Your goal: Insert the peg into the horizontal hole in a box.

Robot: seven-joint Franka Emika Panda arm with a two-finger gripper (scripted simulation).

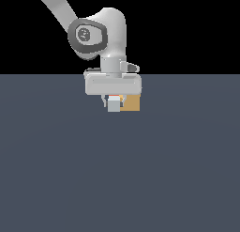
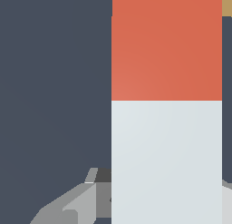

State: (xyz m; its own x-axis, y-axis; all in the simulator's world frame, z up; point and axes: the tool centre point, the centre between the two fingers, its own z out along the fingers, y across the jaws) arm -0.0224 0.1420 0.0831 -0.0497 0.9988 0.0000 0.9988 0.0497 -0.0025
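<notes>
A: Start with the box (image 1: 132, 103). Anything in it?

B: You see only a tan block on the counter (image 1: 117, 179), partly hidden behind the gripper (image 1: 113, 102). Its hole is not visible in either view, so you cannot tell whether anything sits inside. In the wrist view only a tan sliver shows at the frame's corner (image 2: 227, 3).

A: And the peg?

B: The peg (image 1: 113, 104) hangs off the counter, held between the jaws, which are about half open around its pale section. In the exterior view you face its grey-white square end, with the box touching or just behind it at 3 o'clock. The wrist view shows the bar (image 2: 166, 128) lengthwise: white-grey near the fingers (image 2: 68, 209), orange-red at the far end.
</notes>
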